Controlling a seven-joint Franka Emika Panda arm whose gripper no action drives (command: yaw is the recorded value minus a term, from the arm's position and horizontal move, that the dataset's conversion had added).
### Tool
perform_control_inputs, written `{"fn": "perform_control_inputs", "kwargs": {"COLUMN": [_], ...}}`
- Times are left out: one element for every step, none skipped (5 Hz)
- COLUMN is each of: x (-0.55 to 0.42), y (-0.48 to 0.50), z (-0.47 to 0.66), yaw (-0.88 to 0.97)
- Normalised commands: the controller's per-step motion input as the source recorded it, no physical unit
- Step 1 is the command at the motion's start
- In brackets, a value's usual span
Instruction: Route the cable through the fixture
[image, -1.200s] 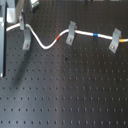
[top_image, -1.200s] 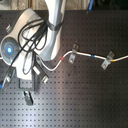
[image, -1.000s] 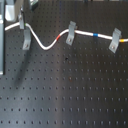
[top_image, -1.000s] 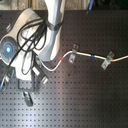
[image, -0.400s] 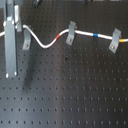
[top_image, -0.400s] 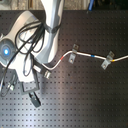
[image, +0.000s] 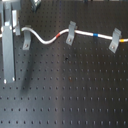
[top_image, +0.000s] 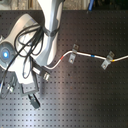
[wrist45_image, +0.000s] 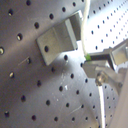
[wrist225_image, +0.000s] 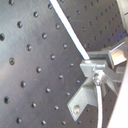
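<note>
Cable first: we see the long thin white cord (image: 45, 39), with its red and blue bands, running in the first exterior view across the black perforated tabletop (image: 70, 95) through the middle (image: 70, 33) and far (image: 115, 40) small grey slanted metal clips, so those hold it in line. It runs on past the third such clip (image: 26, 40), beside the tall grey metal bar (image: 10, 50). Our hand (wrist225_image: 102, 70) appears nipped onto the cord in the second wrist view, probably to steer it into that clip.
</note>
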Motion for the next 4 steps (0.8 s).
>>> {"fn": "perform_control_inputs", "kwargs": {"x": [0.006, -0.063, -0.070, -0.119], "y": [-0.021, -0.030, -0.033, -0.045], "z": [0.38, 0.34, 0.41, 0.07], "yaw": [-0.22, -0.21, -0.34, -0.11]}}
